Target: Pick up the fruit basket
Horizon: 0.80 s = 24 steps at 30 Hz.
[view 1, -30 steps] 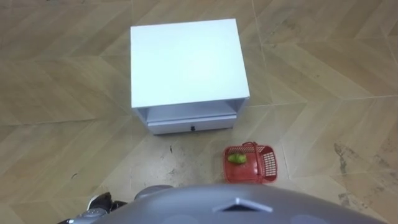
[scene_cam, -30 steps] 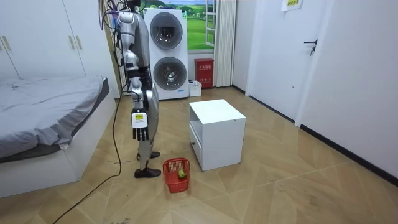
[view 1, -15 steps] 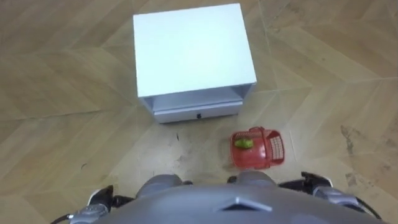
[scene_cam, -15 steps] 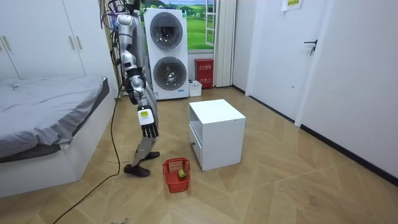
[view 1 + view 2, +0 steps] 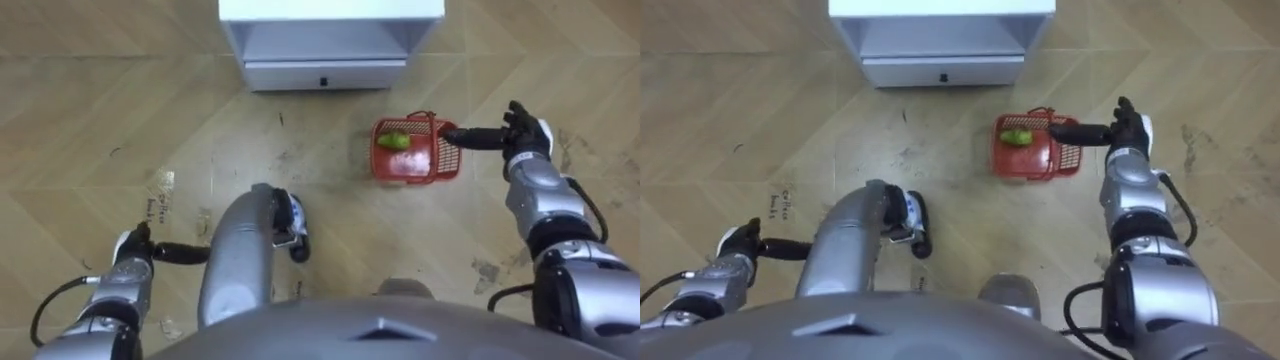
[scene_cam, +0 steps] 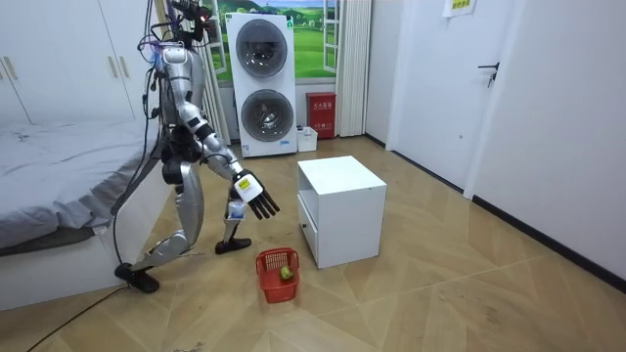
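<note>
Now | right hand [image 5: 522,135] straight-fingered over fruit basket [image 5: 412,168] | left hand [image 5: 136,252] straight-fingered, empty

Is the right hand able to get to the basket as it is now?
Probably: the right hand is open over the edge of the basket, nothing between, though it hangs well above it.
</note>
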Available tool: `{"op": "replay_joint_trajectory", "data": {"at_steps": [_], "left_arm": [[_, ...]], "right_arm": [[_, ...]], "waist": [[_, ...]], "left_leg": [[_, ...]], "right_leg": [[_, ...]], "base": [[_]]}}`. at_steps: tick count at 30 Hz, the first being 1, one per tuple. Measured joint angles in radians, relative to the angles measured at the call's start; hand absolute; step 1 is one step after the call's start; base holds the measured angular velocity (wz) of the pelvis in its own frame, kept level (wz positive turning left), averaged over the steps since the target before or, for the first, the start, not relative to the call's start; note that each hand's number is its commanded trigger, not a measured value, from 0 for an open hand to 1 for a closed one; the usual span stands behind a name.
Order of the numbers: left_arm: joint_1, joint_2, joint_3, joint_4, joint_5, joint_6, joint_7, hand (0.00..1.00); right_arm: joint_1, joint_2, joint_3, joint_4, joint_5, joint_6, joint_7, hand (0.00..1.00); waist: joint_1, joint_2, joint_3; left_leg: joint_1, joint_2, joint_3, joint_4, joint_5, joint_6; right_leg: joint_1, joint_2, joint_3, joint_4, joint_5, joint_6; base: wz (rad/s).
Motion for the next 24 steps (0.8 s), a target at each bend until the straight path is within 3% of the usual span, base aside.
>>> {"op": "replay_joint_trajectory", "data": {"at_steps": [2,3,6,7,10,15,17,19,24], "left_arm": [[0.000,0.002,-0.046,0.031,0.000,0.003,0.004,0.00],[-0.001,0.001,-0.067,0.045,-0.001,0.003,0.005,0.00],[0.012,0.004,-0.083,0.075,-0.022,-0.011,0.021,0.00],[0.020,0.005,-0.091,0.086,-0.035,-0.019,0.034,0.00],[0.022,0.005,-0.116,0.104,-0.039,-0.046,0.048,0.00],[0.017,0.002,-0.188,0.105,-0.057,-0.078,0.062,0.00],[0.022,0.002,-0.201,0.101,-0.057,-0.087,0.065,0.00],[0.034,0.002,-0.222,0.093,-0.057,-0.094,0.066,0.00],[0.055,0.002,-0.248,0.092,-0.057,-0.103,0.066,0.00]], "right_arm": [[-0.007,-0.027,0.003,-0.015,0.022,-0.003,-0.028,0.00],[-0.008,-0.036,0.001,-0.029,0.025,-0.003,-0.049,0.00],[-0.023,-0.044,-0.004,-0.039,0.021,-0.028,-0.077,0.00],[-0.024,-0.045,-0.010,-0.050,0.024,-0.032,-0.085,0.00],[-0.026,-0.051,-0.010,-0.084,0.031,-0.061,-0.089,0.00],[-0.026,-0.051,-0.005,-0.105,0.059,-0.076,-0.088,0.00],[-0.025,-0.050,0.008,-0.105,0.063,-0.076,-0.086,0.00],[-0.025,-0.050,0.026,-0.106,0.065,-0.076,-0.082,0.00],[-0.025,-0.051,0.034,-0.107,0.055,-0.074,-0.078,0.00]], "waist": [[-0.006,-0.005,0.0046],[-0.008,-0.012,0.0082],[-0.022,-0.026,0.0163],[-0.030,-0.032,0.0176],[-0.050,-0.036,0.0200],[-0.073,-0.050,0.0215],[-0.082,-0.052,0.0222],[-0.084,-0.055,0.0219],[-0.089,-0.058,0.0217]], "left_leg": [[-0.074,-0.001,-0.001,0.100,-0.032,0.010],[-0.115,-0.001,0.011,0.162,-0.054,0.019],[-0.195,-0.009,0.025,0.316,-0.113,0.037],[-0.219,-0.028,0.026,0.371,-0.134,0.040],[-0.277,-0.047,0.028,0.508,-0.181,0.059],[-0.332,-0.079,0.049,0.632,-0.213,0.080],[-0.338,-0.089,0.050,0.655,-0.219,0.076],[-0.348,-0.089,0.051,0.671,-0.222,0.071],[-0.358,-0.087,0.051,0.687,-0.224,0.061]], "right_leg": [[-0.062,-0.024,0.017,0.140,-0.067,0.002],[-0.101,-0.053,0.020,0.240,-0.098,0.005],[-0.178,-0.102,0.057,0.479,-0.111,-0.003],[-0.191,-0.115,0.075,0.559,-0.112,-0.003],[-0.200,-0.117,0.106,0.723,-0.114,-0.008],[-0.190,-0.115,0.145,0.883,-0.116,-0.013],[-0.182,-0.112,0.151,0.911,-0.116,-0.013],[-0.185,-0.099,0.161,0.936,-0.116,-0.013],[-0.191,-0.100,0.165,0.964,-0.117,-0.014]], "base": [[0.07],[0.20],[0.27],[0.33],[0.43],[0.34],[0.19],[0.05],[0.02]]}}
